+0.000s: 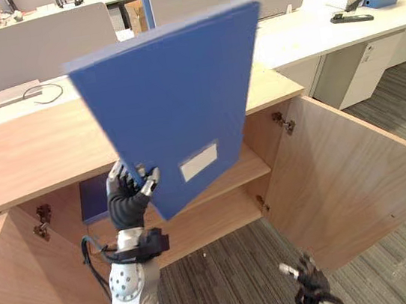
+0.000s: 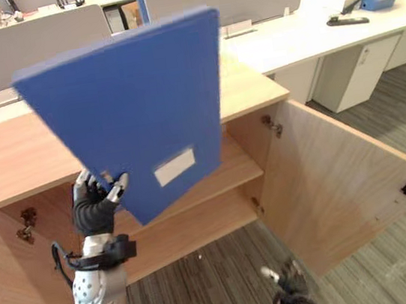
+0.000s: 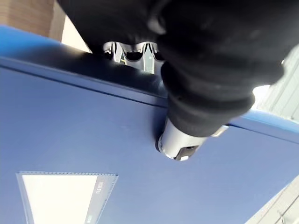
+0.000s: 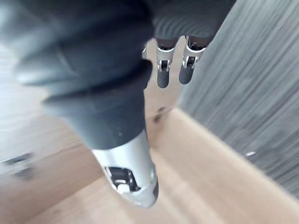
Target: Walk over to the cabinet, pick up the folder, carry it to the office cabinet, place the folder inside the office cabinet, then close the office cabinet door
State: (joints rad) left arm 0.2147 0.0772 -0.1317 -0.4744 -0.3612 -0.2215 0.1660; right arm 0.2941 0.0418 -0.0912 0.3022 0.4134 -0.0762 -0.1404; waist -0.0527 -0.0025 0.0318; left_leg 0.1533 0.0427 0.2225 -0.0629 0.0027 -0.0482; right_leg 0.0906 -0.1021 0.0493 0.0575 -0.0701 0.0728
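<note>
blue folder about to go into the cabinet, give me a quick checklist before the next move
1. Left hand pinching the flat blue folder at its lower corner: ok.
2. Grip firm enough for the tilted folder: cannot tell.
3. Light wooden office cabinet open, right door swung wide: ok.
4. Shelf free on its right part; a dark blue item sits at its left: ok.
5. Right hand empty, low by the right door: ok.

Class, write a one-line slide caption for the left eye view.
Left hand holds a tilted blue folder before the open office cabinet; right hand hangs low, empty.
</note>
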